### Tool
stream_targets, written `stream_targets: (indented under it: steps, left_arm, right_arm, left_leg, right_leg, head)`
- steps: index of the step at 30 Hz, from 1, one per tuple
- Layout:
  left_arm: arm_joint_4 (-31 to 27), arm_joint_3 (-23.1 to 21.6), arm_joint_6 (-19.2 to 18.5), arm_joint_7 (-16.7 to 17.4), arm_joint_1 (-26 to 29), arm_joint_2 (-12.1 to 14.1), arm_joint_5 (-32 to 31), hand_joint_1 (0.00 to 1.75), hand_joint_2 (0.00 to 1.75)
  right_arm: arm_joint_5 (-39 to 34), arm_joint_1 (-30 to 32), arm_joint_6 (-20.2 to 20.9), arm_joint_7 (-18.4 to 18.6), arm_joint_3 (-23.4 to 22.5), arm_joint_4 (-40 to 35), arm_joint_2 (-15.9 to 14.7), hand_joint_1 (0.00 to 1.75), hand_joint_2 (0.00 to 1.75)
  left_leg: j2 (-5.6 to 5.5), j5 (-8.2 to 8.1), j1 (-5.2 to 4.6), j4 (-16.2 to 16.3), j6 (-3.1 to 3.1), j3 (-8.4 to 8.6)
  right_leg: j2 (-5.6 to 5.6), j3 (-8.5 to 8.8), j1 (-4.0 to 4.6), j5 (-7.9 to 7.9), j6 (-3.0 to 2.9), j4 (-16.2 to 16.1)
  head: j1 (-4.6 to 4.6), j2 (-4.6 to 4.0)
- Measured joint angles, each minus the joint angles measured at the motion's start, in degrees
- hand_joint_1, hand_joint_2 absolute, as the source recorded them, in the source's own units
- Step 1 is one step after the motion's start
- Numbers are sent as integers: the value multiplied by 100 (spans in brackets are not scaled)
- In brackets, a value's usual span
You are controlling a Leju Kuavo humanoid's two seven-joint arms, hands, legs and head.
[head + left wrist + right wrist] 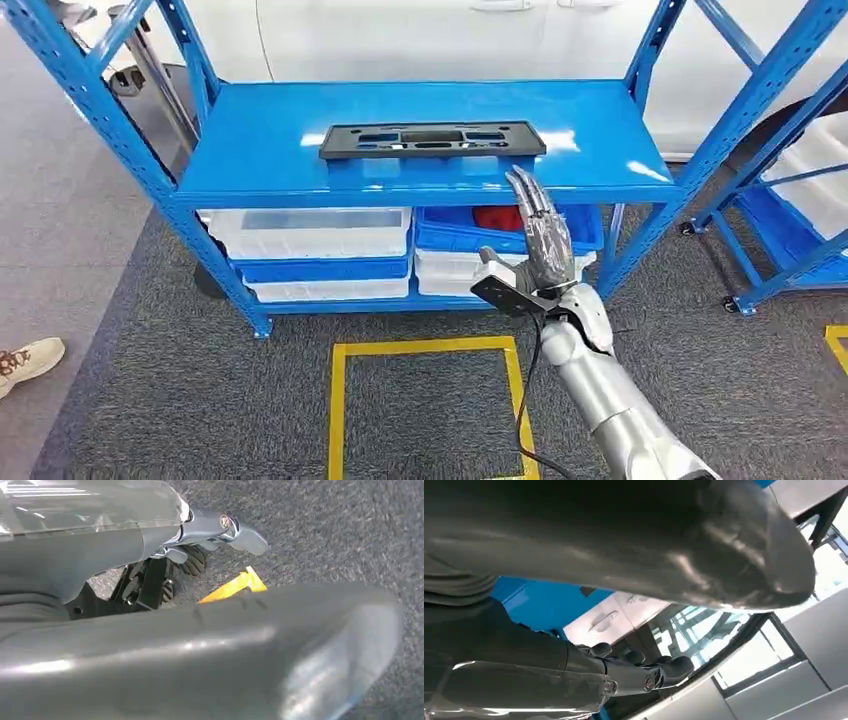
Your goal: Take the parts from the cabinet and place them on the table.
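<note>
A long black plastic part with slotted holes lies flat on the top shelf of the blue cabinet rack, near its front edge. My right hand is raised in front of that shelf edge, just below and to the right of the part, fingers stretched up and holding nothing. In the right wrist view the same hand has its fingers extended, with the blue shelf beyond. My left hand hangs over the grey carpet, empty, with its fingers loosely apart.
Under the top shelf sit white bins and a blue bin with something red inside. A yellow tape square marks the carpet before the rack. Another blue rack stands right; a person's shoe is at left.
</note>
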Motion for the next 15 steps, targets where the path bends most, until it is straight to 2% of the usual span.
stream_targets:
  steps: [1,2,3,4,6,7,8,9,11,12,13,15]
  left_arm:
    - [0,0,2,0,4,0,0,0,0]
    - [0,0,2,0,2,-8,2,0,0]
    - [0,0,2,0,-3,-13,4,0,0]
    - [0,0,2,0,-11,-13,0,0,0]
    - [0,0,2,0,-11,-11,0,0,0]
    - [0,0,0,0,-5,-11,0,0,0]
    - [0,0,2,0,3,-11,2,0,0]
    - [0,0,0,0,3,-13,0,0,0]
    - [0,0,0,2,-1,-22,2,0,0]
    - [0,0,0,2,-3,-28,2,0,0]
    - [0,0,2,2,-8,-37,0,0,0]
    - [0,0,7,2,-6,-37,0,0,0]
  right_arm:
    - [2,9,0,-4,0,-14,0,0,0]
    - [0,16,-2,-2,-4,-31,-2,0,0]
    - [2,29,-4,-7,-13,-60,-7,0,0]
    - [2,27,-4,-13,-15,-77,-11,0,0]
    - [-18,64,-4,-13,-33,-90,-26,0,0]
    - [-17,105,-4,-13,-39,-90,-28,0,0]
    - [-20,146,-4,-13,-42,-92,-28,0,0]
    - [-33,170,-2,-17,-44,-99,-28,0,0]
    - [-91,187,2,-59,-57,-168,-31,0,0]
    - [-148,200,-6,-122,-65,-234,-31,0,0]
    - [-230,232,-33,-221,-74,-298,-31,0,0]
    - [-378,417,-127,-442,-83,-543,-31,0,0]
  left_leg:
    - [-1,5,-16,-3,32,-1]
    - [7,45,16,-62,87,24]
    - [14,60,24,-82,113,35]
    - [17,65,26,-82,141,29]
    - [16,66,19,-80,148,21]
    - [15,65,18,-78,149,18]
    - [14,64,18,-77,149,21]
    - [14,62,18,-74,146,25]
    - [12,48,18,-59,125,37]
    - [11,35,18,-49,106,37]
    - [6,19,-21,-24,74,19]
    - [0,27,-8,-47,19,21]
  right_leg:
    - [0,4,1,8,30,-12]
    - [6,-3,1,-15,73,10]
    - [0,-35,-23,-108,100,122]
    - [-1,-172,-24,-321,118,430]
    - [-3,-588,-44,-745,155,1319]
    - [-3,-776,-46,-855,167,1698]
    - [-3,-833,-46,-813,170,1796]
    - [-5,-751,-47,-648,165,1609]
    - [-6,-284,-44,-147,123,657]
    - [-5,-29,-39,35,83,155]
    - [-2,20,7,-46,57,9]
    - [-3,9,24,-29,10,8]
  head:
    - [0,0]
    - [0,0]
    - [0,0]
    - [0,0]
    - [0,0]
    - [0,0]
    - [0,0]
    - [0,0]
    - [0,0]
    - [0,0]
    - [0,0]
    - [0,0]
